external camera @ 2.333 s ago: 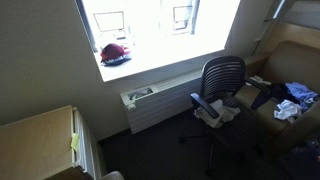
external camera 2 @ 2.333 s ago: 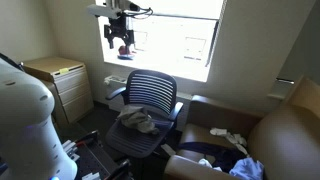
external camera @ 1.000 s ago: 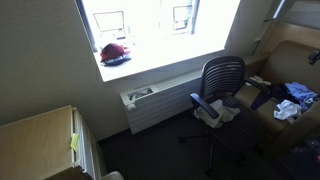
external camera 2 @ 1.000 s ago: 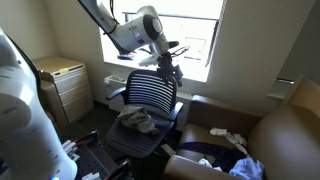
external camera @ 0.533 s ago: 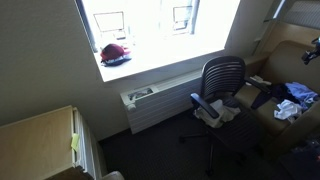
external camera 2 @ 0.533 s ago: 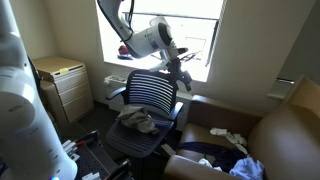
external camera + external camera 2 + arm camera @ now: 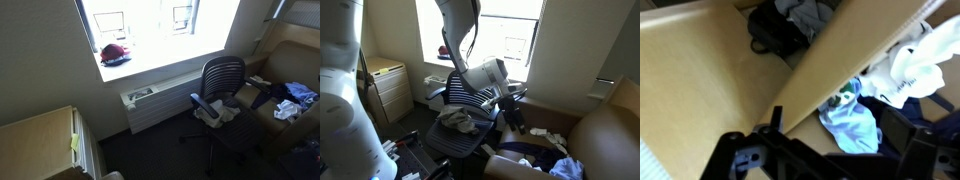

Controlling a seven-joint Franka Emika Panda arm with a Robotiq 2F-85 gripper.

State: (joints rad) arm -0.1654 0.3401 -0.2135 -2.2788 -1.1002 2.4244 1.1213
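Blue cloth [image 7: 852, 122] beside white cloth [image 7: 912, 72], gripper [image 7: 516, 121] by office chair [image 7: 470, 95], jaws apparently wide apart, holding nothing

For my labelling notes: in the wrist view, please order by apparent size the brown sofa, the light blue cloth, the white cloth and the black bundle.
1. brown sofa, clearly largest.
2. white cloth and light blue cloth: they look alike, no ranking.
3. black bundle, slightly smaller, though perhaps only farther away.
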